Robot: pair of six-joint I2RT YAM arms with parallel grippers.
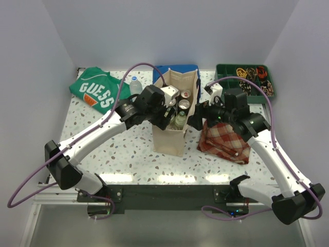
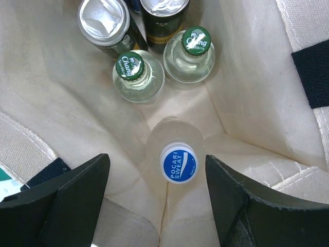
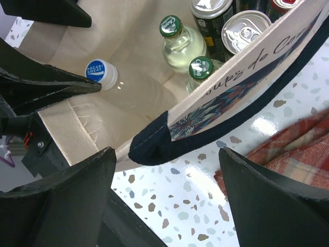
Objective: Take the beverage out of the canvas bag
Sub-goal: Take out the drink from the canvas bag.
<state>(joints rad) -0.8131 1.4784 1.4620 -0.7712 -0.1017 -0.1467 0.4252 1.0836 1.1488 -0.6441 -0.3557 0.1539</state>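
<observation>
— Where is the drink?

— It's in the canvas bag (image 1: 169, 140), standing up. I see a bottle with a blue cap (image 2: 178, 163). Past it are two green-capped bottles (image 2: 134, 69) and some cans (image 2: 105, 23).

— What are your claws doing?

— My left claw (image 2: 157, 159) is wide open in the bag's mouth, one finger on each side of the blue cap. My right claw (image 3: 167, 152) is open too. The bag's rim and dark handle (image 3: 154, 144) sit between its fingers.
</observation>
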